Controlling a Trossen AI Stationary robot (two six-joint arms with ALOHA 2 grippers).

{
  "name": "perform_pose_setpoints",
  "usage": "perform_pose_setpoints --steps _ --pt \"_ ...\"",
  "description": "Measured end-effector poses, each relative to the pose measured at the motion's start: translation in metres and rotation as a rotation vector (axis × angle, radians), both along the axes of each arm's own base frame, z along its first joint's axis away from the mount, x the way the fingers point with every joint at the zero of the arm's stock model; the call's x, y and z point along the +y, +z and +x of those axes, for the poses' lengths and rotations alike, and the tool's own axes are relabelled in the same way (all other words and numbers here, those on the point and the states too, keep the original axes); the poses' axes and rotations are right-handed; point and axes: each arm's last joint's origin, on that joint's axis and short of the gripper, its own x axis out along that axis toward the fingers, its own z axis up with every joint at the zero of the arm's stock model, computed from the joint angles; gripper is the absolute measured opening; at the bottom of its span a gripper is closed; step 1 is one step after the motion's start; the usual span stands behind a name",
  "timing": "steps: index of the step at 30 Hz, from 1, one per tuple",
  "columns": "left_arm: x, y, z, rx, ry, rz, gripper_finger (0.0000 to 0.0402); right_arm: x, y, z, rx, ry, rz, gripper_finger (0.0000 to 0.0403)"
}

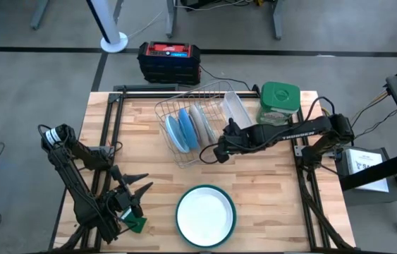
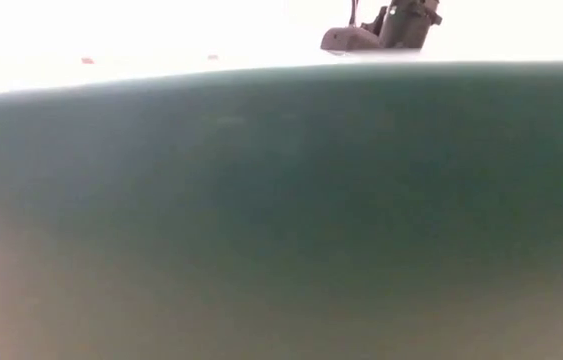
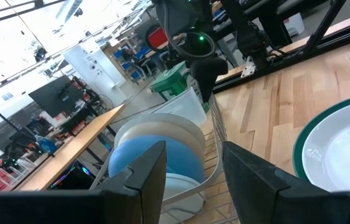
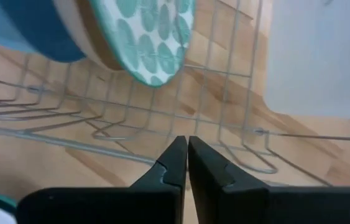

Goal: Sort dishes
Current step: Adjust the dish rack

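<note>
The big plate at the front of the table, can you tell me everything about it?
The big plate is round, white and glossy inside, with a teal-green rim. It lies flat, face up, alone on the wooden table near the front edge, in front of the wire rack. Nothing is in it and neither gripper touches it. The low view is almost filled by its teal side.

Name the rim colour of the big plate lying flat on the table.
Teal-green rim on the large plate; clearest in the high view.

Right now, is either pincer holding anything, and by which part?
Nothing is held. The right pincer is shut on air beside the wire rack. The left pincer stands open near the green sponge, gripping nothing.
</note>
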Motion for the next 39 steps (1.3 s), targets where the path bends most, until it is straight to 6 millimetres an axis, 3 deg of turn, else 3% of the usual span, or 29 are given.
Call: perform_pose_setpoints --steps 17,21,28,34,39 --pt "0.0 0.0 0.0 -0.002 -0.001 0.0 0.0146 0.011 -0.002 0.008 -0.107 0.014 0.037 0.0006" --pt "-0.001 0.0 0.001 -0.023 -0.006 0.003 0.0146 0.011 0.003 0.004 -0.062 0.057 -0.012 0.0006" --pt "0.011 0.007 0.02 -0.064 0.089 -0.069 0.0133 -0.008 0.04 -0.042 0.131 0.076 -0.216 0.0002" --pt "0.025 0.017 0.056 0.105 0.272 -0.294 0.0075 -0.013 0.048 -0.085 0.185 0.04 -0.237 0.0" --pt "0.024 0.019 0.078 0.179 0.225 -0.26 0.0009 -0.019 0.047 -0.118 0.15 -0.051 -0.259 0.0"
